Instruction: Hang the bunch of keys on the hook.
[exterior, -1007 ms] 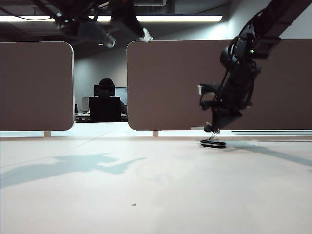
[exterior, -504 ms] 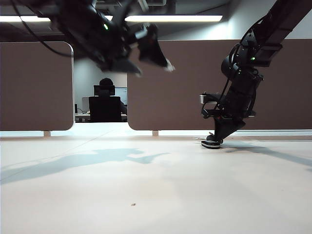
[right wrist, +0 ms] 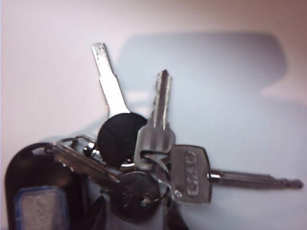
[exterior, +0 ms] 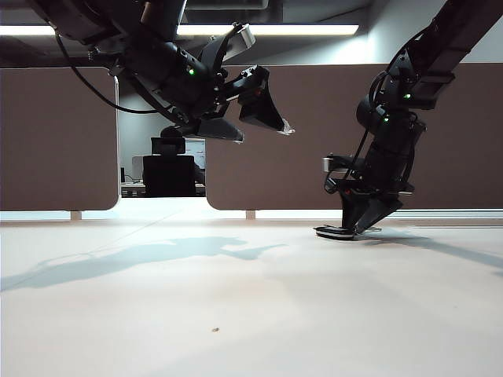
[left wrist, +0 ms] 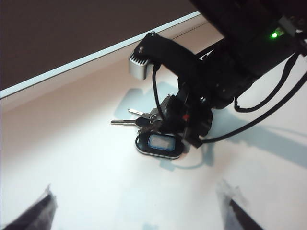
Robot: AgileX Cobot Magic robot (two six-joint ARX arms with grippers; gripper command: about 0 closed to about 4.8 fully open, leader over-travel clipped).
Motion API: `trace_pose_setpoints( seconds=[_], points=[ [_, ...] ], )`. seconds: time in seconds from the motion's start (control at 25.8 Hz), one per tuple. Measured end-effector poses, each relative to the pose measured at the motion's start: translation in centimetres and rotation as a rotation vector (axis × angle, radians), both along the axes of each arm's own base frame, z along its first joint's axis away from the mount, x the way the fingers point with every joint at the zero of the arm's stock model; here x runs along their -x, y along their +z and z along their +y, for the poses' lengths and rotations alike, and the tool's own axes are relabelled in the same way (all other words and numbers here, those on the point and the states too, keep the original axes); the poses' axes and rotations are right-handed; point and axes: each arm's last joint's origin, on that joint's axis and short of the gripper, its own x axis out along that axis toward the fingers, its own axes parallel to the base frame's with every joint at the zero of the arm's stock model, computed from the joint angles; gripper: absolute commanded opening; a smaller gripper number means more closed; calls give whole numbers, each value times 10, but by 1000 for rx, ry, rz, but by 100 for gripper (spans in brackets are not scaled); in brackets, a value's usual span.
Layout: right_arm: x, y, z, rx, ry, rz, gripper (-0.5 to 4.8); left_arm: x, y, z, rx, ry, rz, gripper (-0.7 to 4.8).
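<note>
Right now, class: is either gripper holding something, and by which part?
Left gripper is open and empty. Right gripper is down at the bunch of keys on the table; whether it grips cannot be told.

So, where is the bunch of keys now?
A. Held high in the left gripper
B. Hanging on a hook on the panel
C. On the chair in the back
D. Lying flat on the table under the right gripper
D: the bunch of keys lies flat on the table directly below the right gripper; the left gripper hangs open and empty high above the table.

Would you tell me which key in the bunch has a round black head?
The upright key on the bunch of keys beside the fob; the others have silver heads.
</note>
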Motion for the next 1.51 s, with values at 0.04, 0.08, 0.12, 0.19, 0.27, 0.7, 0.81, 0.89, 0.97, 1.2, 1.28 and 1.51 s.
trace_pose_setpoints(
  seconds=[0.04, 0.08, 0.12, 0.19, 0.27, 0.7, 0.81, 0.89, 0.97, 1.2, 1.28, 1.51],
  points=[
    [0, 3, -1, -3, -1, -6, 155, 0, 0, 0, -1, 0, 1, 479],
    [0, 8, -5, -5, -7, -16, 160, 0, 0, 0, -2, 0, 3, 479],
    [0, 13, -9, -14, -12, -27, 160, 0, -1, 0, -3, 0, 4, 479],
    [1, 26, -20, -42, -13, -60, 164, 0, -1, 0, -5, 0, 6, 479],
    [0, 35, -31, -56, -19, -91, 173, 0, -1, 0, -6, -1, 8, 479],
    [-5, 38, -46, -126, 2, -131, 172, 1, -2, 0, -13, 0, 20, 479],
    [-6, 35, -38, -134, 21, -129, 171, 1, -2, 0, -13, 0, 20, 479],
    [-6, 31, -34, -139, 24, -119, 171, 1, -2, 0, -13, 0, 20, 479],
    [-6, 27, -32, -147, 19, -101, 171, 1, -2, 0, -13, 0, 19, 479],
    [-8, -3, -33, -153, -18, 18, 171, 1, -2, 0, -14, 1, 21, 479],
    [-10, -7, -33, -162, -21, 18, 171, 1, -3, 0, -16, 1, 24, 479],
    [-15, -14, -32, -233, -1, 6, 171, 1, -4, 1, -21, 2, 33, 479]
  ],
)
